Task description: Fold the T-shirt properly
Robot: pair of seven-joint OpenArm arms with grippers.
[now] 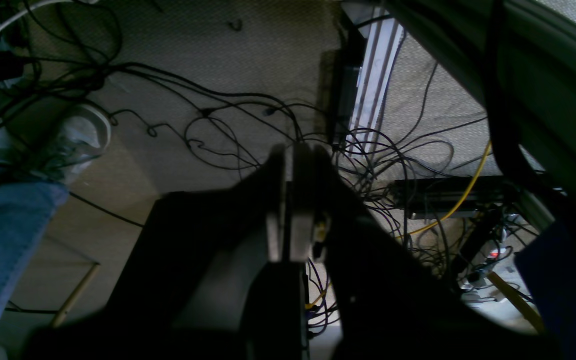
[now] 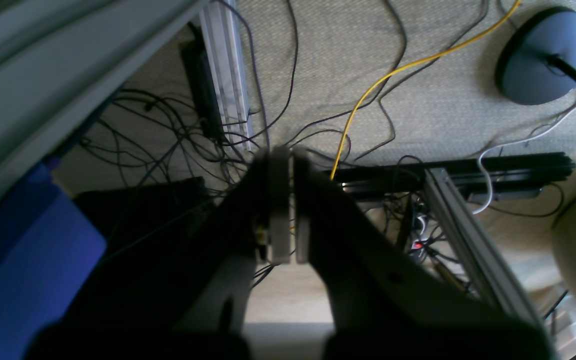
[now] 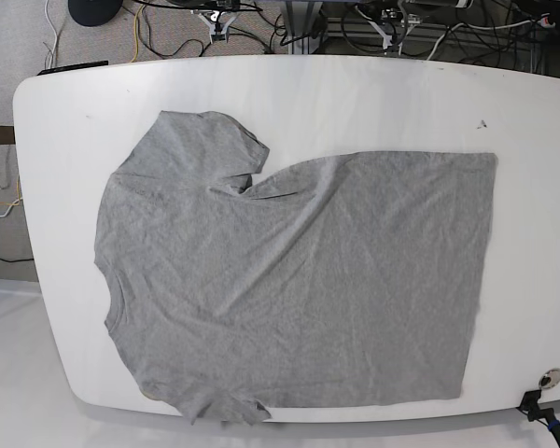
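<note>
Table and T-shirt fill the base view; wrist views show floor cables.

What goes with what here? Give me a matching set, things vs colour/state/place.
Things:
1. T-shirt
2. table
3. left gripper
4. yellow cable

Matches:
A. white, rounded corners
B. on the carpet among black cables
C. grey, spread flat and wrinkled
D. shut, hanging over the floor

Pairs: 1-C, 2-A, 3-D, 4-B
</note>
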